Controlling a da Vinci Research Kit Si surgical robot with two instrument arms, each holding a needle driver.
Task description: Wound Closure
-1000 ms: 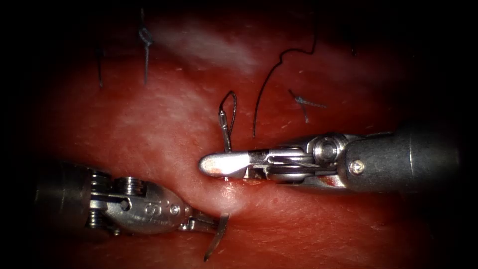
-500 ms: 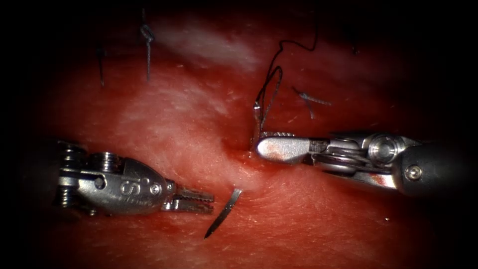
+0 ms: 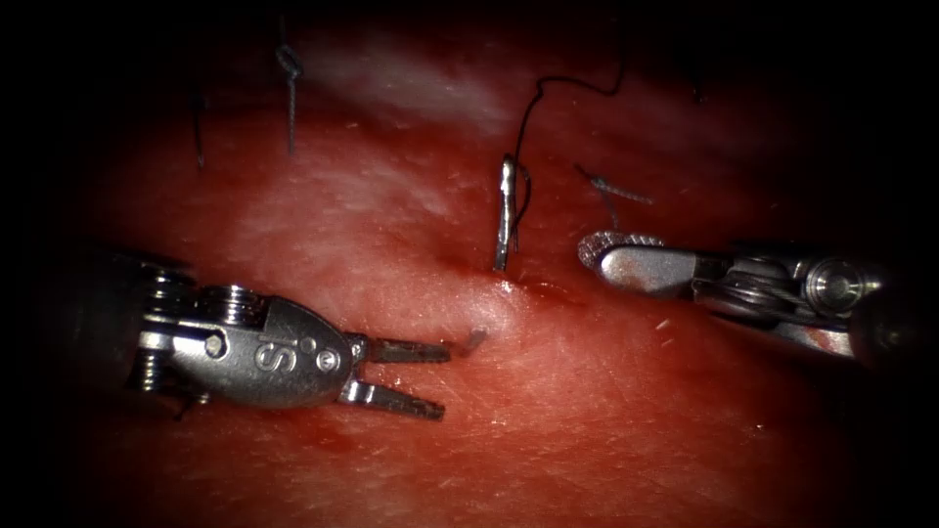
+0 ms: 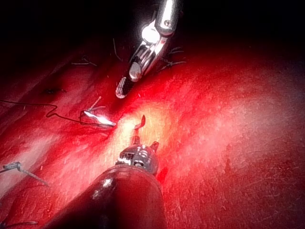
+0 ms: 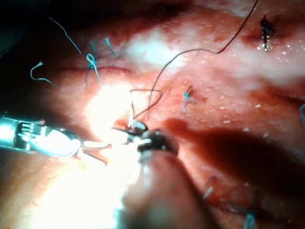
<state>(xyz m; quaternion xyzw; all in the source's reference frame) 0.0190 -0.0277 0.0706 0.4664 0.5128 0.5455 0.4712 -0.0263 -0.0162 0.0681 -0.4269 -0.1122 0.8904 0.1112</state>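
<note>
Your left pincer (image 3: 416, 376) sits spread and empty, just left of the needle tip (image 3: 475, 339) that pokes out of the tissue (image 3: 323, 225) on the near side of the raised fold. Your right pincer (image 3: 626, 252) is slightly parted, holding nothing, to the right of the needle's tail (image 3: 505, 210), which stands up out of the far side with the thread (image 3: 548, 93) trailing away to the far side. So the needle is lodged through the tissue, free of both tools. My read: for a clean pickup, grip just behind the exposed tip, square across the jaws, and follow the curve rather than pulling straight. Watch the thread for snags on the old knots (image 3: 288, 66).
</note>
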